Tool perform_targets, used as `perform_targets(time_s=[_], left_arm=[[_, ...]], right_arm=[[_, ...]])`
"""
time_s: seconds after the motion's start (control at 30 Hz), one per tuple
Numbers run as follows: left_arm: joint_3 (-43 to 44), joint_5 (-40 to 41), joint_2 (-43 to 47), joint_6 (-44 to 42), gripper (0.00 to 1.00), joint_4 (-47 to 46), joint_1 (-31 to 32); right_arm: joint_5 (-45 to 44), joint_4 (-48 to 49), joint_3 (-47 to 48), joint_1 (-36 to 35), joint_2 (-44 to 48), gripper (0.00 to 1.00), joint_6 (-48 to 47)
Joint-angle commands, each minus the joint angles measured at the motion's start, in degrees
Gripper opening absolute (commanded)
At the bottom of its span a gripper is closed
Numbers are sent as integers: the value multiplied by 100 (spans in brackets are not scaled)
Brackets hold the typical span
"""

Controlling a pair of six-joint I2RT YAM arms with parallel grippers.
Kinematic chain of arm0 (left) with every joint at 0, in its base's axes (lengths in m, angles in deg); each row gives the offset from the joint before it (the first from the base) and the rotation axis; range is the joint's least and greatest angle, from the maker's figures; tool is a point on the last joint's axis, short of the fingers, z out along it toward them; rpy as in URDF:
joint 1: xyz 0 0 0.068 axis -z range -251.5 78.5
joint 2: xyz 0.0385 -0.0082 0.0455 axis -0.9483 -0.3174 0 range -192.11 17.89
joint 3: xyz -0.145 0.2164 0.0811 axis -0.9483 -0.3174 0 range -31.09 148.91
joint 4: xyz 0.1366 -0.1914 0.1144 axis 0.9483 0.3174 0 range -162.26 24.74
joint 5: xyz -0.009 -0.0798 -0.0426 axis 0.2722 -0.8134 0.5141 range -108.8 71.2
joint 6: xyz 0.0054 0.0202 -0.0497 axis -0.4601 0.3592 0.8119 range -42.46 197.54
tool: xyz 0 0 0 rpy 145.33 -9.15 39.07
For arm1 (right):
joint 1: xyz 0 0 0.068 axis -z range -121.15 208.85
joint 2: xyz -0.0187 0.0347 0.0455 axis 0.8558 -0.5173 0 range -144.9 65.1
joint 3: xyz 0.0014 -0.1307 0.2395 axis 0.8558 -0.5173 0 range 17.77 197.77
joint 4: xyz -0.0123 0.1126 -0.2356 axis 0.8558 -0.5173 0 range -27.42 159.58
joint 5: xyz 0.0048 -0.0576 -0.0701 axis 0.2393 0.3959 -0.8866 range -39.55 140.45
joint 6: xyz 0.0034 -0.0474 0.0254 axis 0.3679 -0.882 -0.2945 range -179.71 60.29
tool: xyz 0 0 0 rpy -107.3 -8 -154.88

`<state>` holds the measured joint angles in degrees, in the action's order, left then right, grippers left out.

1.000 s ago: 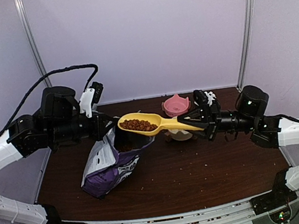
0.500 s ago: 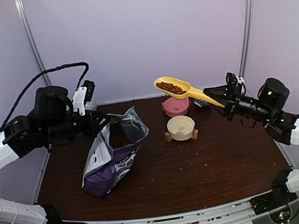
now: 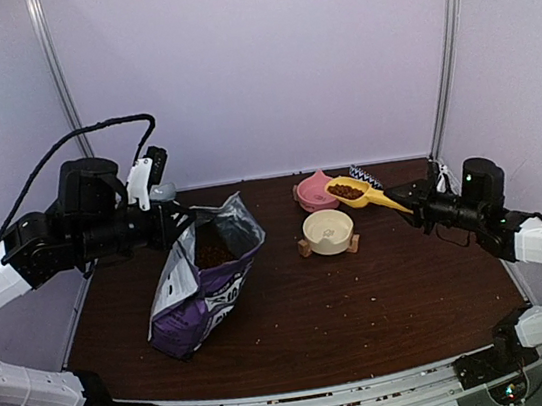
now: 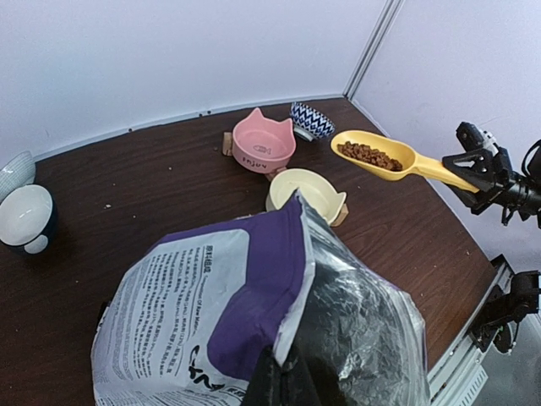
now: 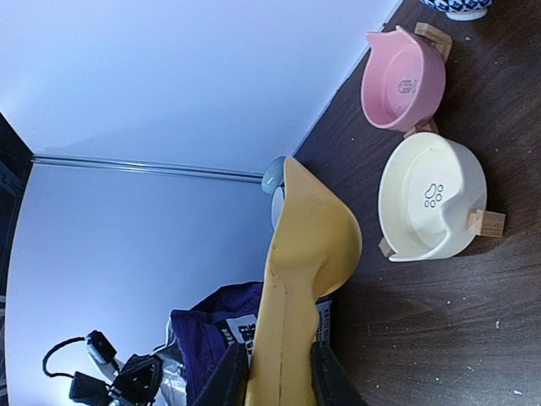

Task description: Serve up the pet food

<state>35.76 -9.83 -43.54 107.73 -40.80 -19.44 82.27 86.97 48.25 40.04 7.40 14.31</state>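
Pet food (image 3: 346,192), a small heap of dark-brown kibble, lies in the head of a yellow scoop (image 3: 382,200). The right gripper (image 5: 275,379) has its jaws closed tight on the scoop's handle. In the top view the scoop is carried level and clear of the table (image 3: 366,301), its head at about 1 o'clock from the cream bowl (image 3: 327,230) and just at 3 o'clock from the pink cat-eared bowl (image 3: 312,193). A blue-and-white patterned bowl (image 3: 365,176) stands behind the scoop, near the back edge.

The left gripper (image 4: 279,385) is pinched shut on the top rim of the purple bag (image 3: 202,283), holding its mouth open and the bag upright but leaning. More kibble shows dark inside the opening. The bag stands at roughly 9 o'clock from the cream bowl, well apart from it. A white bowl (image 4: 24,216) sits at the table's far left corner.
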Motion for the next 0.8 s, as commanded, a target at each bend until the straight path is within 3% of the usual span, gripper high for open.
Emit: perform_targets(time_s=[0.0, 0.77], left_arm=[[73, -6, 175, 23, 0, -624, -37], [126, -107, 155, 23, 0, -602, -37]], right_arm=[[-133, -247, -26, 106, -115, 0, -562], [-264, -2300, 1296, 124, -926, 0, -2167]])
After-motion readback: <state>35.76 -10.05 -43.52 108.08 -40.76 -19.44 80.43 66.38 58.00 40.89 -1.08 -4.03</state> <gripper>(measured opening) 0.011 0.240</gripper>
